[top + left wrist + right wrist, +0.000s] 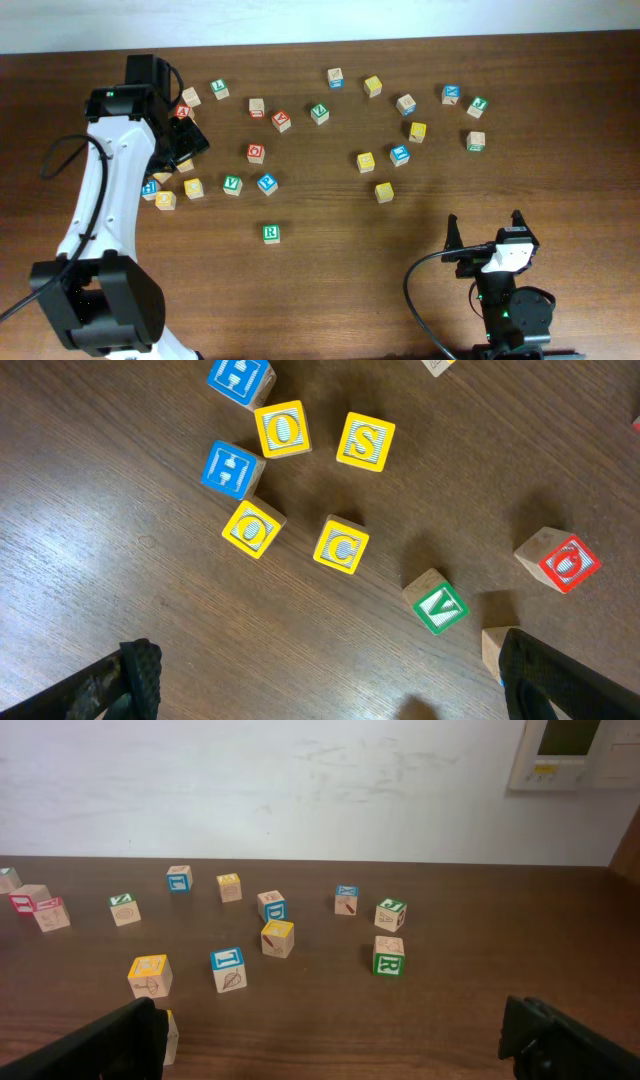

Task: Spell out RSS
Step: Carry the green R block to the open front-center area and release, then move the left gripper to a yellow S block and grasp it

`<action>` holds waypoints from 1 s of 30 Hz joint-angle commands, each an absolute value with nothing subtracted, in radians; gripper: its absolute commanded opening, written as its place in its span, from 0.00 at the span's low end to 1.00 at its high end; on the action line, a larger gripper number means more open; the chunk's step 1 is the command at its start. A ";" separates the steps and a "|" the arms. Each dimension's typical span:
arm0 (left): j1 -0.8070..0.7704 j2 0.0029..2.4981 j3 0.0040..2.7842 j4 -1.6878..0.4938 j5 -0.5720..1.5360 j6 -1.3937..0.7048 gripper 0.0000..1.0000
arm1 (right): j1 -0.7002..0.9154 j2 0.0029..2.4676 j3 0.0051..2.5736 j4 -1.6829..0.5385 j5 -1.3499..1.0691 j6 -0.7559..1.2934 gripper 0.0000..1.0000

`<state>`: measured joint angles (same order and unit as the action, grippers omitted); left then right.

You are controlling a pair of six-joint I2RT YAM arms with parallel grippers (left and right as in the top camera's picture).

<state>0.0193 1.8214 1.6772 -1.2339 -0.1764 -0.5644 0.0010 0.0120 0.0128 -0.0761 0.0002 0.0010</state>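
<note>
Task items: The green-faced wooden R block [271,233] sits alone on the brown wooden table [340,300], well apart from the scattered blocks above it. The yellow-faced wooden S block [365,441] lies flat, letter up, in the left-hand cluster. The yellow-faced O block [282,428] is just beside it, and the blue-faced H block [232,468] and yellow-faced C block [341,546] are near. A second S cannot be made out in any view.

Grippers: The left gripper [325,650] hangs above that cluster with its jaws spread wide, holding nothing. The right gripper [484,220] is parked at the near right edge, likewise spread and empty, well apart from every block.

Progress assessment: Only R looks placed. Both S blocks are yet to be brought alongside it.

Handling assessment: The blocks appear to be small, rigid and light, with smooth printed faces that may slip under a shallow pinch. They are not fragile. The recommended hold is across two opposite side faces, low on the block, with the jaws square to it.

Risk: The O block crowds one side of the S block, so a finger coming down on that side may nudge the neighbour. The sides facing away from the O block look clearer.
</note>
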 commanded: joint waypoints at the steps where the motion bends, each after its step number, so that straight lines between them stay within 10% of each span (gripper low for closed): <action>1: 0.021 1.818 1.668 -1.244 -0.165 -0.559 0.99 | 0.006 0.006 0.006 -0.080 0.005 0.004 0.98; 30: 0.020 1.818 1.513 -0.991 -0.137 -0.469 0.96 | 0.006 0.006 0.006 -0.080 0.005 0.004 0.98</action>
